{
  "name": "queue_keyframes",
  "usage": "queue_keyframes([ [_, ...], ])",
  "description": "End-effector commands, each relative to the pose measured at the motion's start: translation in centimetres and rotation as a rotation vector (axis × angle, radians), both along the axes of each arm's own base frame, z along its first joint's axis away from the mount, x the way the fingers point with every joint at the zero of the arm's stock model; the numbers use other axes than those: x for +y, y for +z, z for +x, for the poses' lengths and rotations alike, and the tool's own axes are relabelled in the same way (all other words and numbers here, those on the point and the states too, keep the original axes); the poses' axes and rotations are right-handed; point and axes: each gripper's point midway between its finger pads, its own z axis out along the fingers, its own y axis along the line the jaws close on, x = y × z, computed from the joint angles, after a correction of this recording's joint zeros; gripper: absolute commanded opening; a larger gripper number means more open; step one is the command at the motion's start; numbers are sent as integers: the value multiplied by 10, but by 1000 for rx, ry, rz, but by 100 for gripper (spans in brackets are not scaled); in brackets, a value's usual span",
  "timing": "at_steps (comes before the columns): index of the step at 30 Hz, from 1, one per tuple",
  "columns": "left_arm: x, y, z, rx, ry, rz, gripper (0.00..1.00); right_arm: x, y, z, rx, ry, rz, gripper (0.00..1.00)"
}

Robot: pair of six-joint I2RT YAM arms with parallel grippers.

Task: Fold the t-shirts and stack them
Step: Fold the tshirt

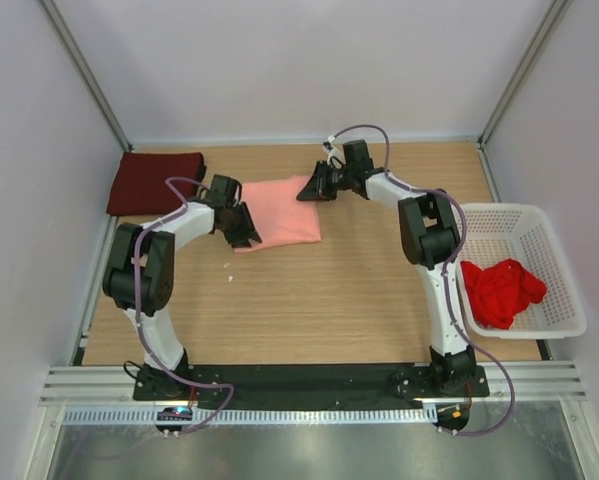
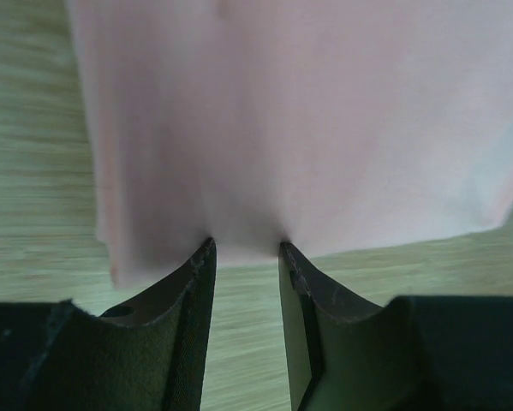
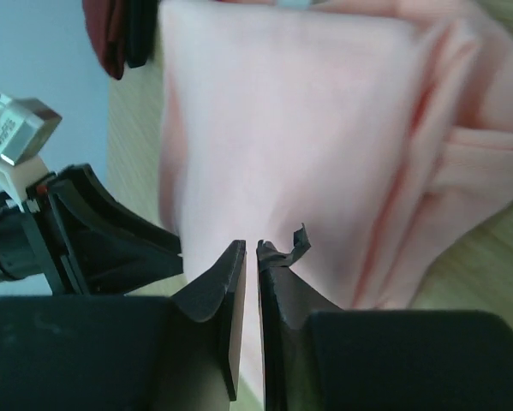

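Observation:
The salmon-pink t-shirt (image 1: 279,210) lies folded on the wooden table, mid-back. My left gripper (image 1: 244,232) is at its near-left corner; in the left wrist view (image 2: 246,248) the jaws stand apart with their tips touching the shirt's edge (image 2: 307,120). My right gripper (image 1: 309,190) is at the shirt's far-right corner; in the right wrist view (image 3: 250,247) the jaws are nearly closed with pink cloth (image 3: 307,128) in the slit. The dark maroon t-shirt (image 1: 154,180) lies folded at the back left. The bright red t-shirt (image 1: 501,290) is crumpled in the basket.
A white perforated basket (image 1: 569,300) stands at the table's right edge, beside the right arm. White walls and metal posts enclose the back and sides. The left gripper's fingers (image 3: 110,240) show at the left of the right wrist view.

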Motion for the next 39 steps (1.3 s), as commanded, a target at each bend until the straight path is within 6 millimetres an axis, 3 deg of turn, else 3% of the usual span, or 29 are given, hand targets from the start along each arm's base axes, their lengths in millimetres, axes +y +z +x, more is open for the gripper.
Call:
queue_keyframes([
  [1, 19, -26, -4, 48, 61, 66, 37, -3, -18, 26, 49, -84, 40, 18],
  [4, 21, -26, -8, 63, 65, 77, 37, -11, -21, 44, 46, -161, 53, 18],
  [7, 20, -1, -4, 23, 66, 67, 38, -14, -13, 45, 37, -164, 60, 19],
  [8, 24, 15, -1, 2, 73, 75, 39, -14, 2, 43, 13, -157, 67, 21],
  [9, 26, 23, 1, -17, 61, 93, 42, -16, 4, 38, 17, -152, 60, 22],
  [13, 55, 48, 20, -79, 88, 125, 54, -27, 40, 19, -80, -147, 18, 30],
  [14, 49, 51, 26, -90, 54, 55, 54, -33, 38, 9, -48, -150, -15, 35],
  [16, 59, 46, 39, -73, 47, 9, 55, -42, 55, -9, -73, -161, -36, 40],
  [18, 56, 40, 52, -64, 3, -47, 56, -50, 64, -29, -81, -169, -43, 43],
  [20, 66, 34, 60, -63, 6, -30, 56, -55, 69, -43, -96, -177, -58, 46],
  [21, 68, 34, 70, -97, 6, -32, 56, -60, 59, -55, -69, -179, -78, 47],
  [22, 68, 28, 74, -105, -1, -41, 56, -63, 74, -61, -102, -185, -73, 47],
  [24, 66, 24, 83, -125, -30, -42, 57, -69, 67, -75, -94, -193, -98, 48],
  [25, 64, 20, 89, -127, -46, -43, 57, -70, 79, -82, -114, -195, -92, 48],
  [29, 72, 1, 99, -126, -64, 17, 56, -73, 83, -108, -131, -180, -96, 48],
  [32, 75, -14, 102, -120, -49, 33, 54, -74, 94, -115, -167, -181, -86, 48],
  [39, 78, -42, 114, -95, -37, 49, 53, -74, 96, -121, -179, -172, -88, 48],
])
